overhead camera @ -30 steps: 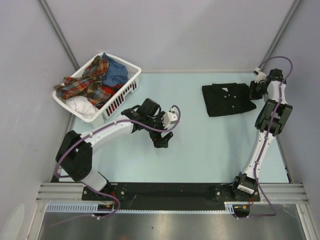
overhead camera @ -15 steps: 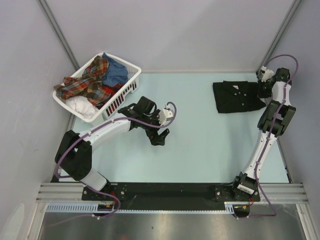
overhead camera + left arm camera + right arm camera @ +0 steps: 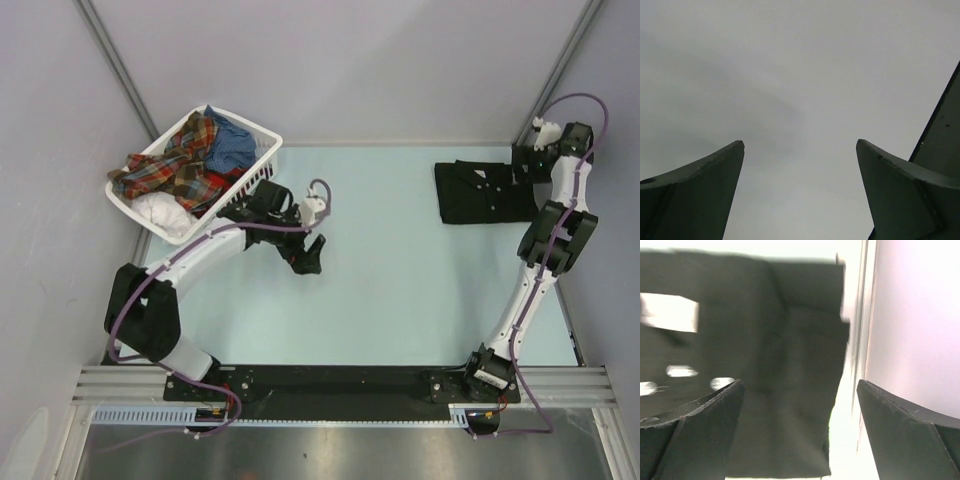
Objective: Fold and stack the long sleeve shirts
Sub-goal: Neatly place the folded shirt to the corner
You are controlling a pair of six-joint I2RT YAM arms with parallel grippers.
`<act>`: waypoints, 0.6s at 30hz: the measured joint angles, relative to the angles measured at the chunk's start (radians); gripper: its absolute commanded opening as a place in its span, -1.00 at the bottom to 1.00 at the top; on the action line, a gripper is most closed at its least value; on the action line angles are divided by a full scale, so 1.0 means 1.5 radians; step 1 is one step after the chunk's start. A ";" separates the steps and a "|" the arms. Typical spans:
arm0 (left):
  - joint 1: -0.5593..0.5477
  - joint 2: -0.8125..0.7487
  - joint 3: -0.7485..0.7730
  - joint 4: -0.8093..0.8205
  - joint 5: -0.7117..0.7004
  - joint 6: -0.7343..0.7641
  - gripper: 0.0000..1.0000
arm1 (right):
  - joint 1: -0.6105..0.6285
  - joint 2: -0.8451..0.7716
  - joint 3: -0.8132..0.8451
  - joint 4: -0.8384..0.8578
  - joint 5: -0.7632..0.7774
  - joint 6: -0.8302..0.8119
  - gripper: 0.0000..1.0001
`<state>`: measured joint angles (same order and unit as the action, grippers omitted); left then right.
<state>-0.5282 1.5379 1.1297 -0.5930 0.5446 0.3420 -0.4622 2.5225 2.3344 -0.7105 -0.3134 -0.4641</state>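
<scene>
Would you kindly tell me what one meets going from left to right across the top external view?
White basket holding unfolded shirts → left gripper → folded black shirt → right gripper, at that shirt's right edge.

Four garments in all. One black shirt (image 3: 485,192) lies folded on the one bench (image 3: 400,290). Three more sit heaped in one white slatted basket (image 3: 228,212): one red-orange plaid shirt (image 3: 175,165), one blue garment (image 3: 232,148) and one white garment (image 3: 165,212); whether further pieces lie beneath them cannot be told. Two robot arms, the left arm (image 3: 200,258) and the right arm (image 3: 548,235). Each arm carries two fingers, four in total: the left fingers (image 3: 695,200) show in one wrist view, the right fingers (image 3: 900,435) in the other. Two purple cables, the left cable (image 3: 318,182) and the right cable (image 3: 576,97).
</scene>
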 measured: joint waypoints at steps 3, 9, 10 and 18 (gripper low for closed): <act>0.050 -0.007 0.037 -0.006 0.012 -0.034 0.99 | 0.022 -0.063 0.000 -0.001 -0.011 -0.001 0.99; 0.159 -0.025 0.155 -0.026 -0.012 -0.086 0.99 | 0.104 -0.299 -0.034 0.010 -0.048 0.006 0.99; 0.166 -0.031 0.174 -0.034 -0.025 -0.090 0.99 | 0.123 -0.345 -0.048 0.010 -0.055 0.012 0.99; 0.188 -0.117 0.172 -0.071 -0.065 -0.093 0.99 | 0.291 -0.644 -0.349 0.037 -0.105 0.090 0.99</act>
<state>-0.2462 1.3624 1.3872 -0.6994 0.4473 0.2020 -0.0257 1.5570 1.8114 -0.6556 -0.4713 -0.3294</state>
